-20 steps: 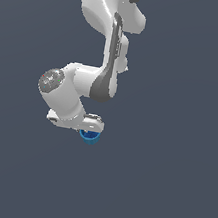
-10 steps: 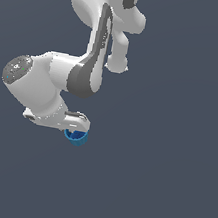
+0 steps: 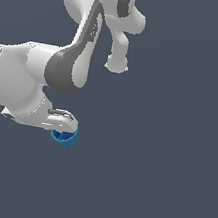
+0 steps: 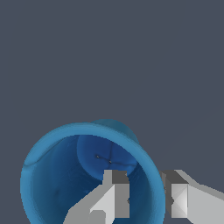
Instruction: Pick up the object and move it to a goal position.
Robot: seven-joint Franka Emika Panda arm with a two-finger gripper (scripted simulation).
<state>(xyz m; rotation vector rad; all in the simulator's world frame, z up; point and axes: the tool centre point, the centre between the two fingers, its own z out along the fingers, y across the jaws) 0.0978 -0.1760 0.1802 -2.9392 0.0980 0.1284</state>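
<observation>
The bright blue round cup [image 3: 65, 137] hangs under my white gripper [image 3: 64, 129] in the exterior view, partly hidden by the hand. In the wrist view the cup [image 4: 52, 175] shows its hollow, darker inside, and my gripper [image 4: 146, 197] is shut on its rim. One finger [image 4: 114, 192] is inside the cup and the other finger [image 4: 175, 197] is outside the wall. The cup is held up off the grey ground.
The white and grey arm [image 3: 67, 68] fills the exterior view's upper left. A plain dark grey surface [image 3: 159, 181] lies all around, with no other objects in view.
The arm has swung toward the exterior view's left and nearer the camera, carrying the cup along in the shut gripper.
</observation>
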